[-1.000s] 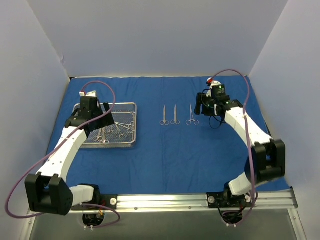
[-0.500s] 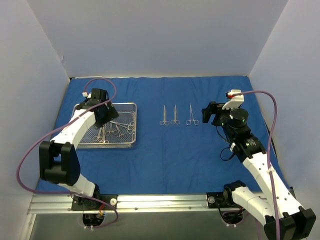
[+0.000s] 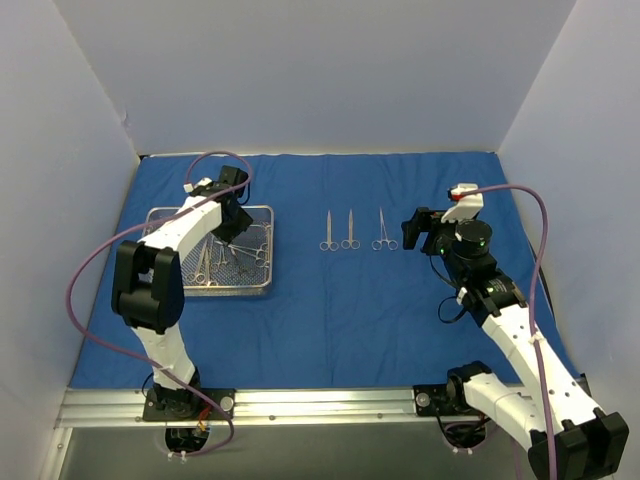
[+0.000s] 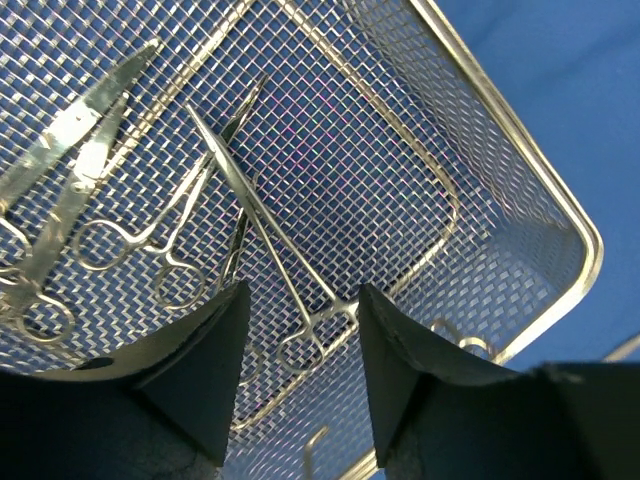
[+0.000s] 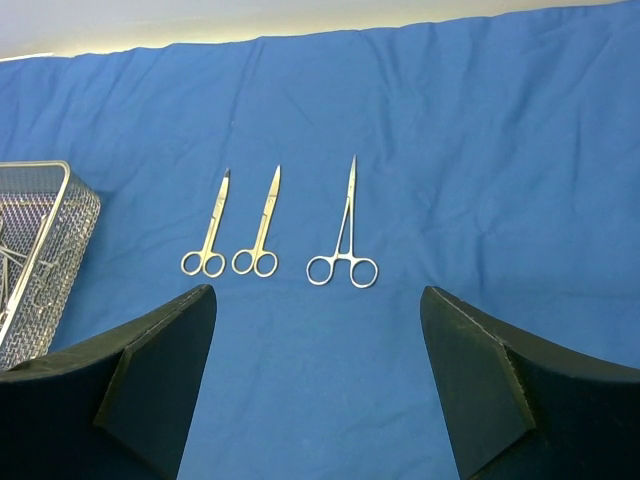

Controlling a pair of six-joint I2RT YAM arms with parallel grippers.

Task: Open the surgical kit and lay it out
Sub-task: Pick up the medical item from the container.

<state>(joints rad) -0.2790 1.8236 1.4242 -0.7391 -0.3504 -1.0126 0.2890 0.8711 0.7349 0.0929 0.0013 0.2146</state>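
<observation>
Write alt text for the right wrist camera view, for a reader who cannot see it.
Three steel ring-handled instruments lie side by side on a blue cloth, rings nearest the camera and tips pointing away. The right fingers frame the foreground, spread wide and holding nothing. A wire-mesh tray shows partly at the left edge.

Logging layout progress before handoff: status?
Left claw open in tray, straddling one instrument. Right claw open, empty, facing three instruments laid on cloth. More instruments in tray. Nothing in the way.
</observation>
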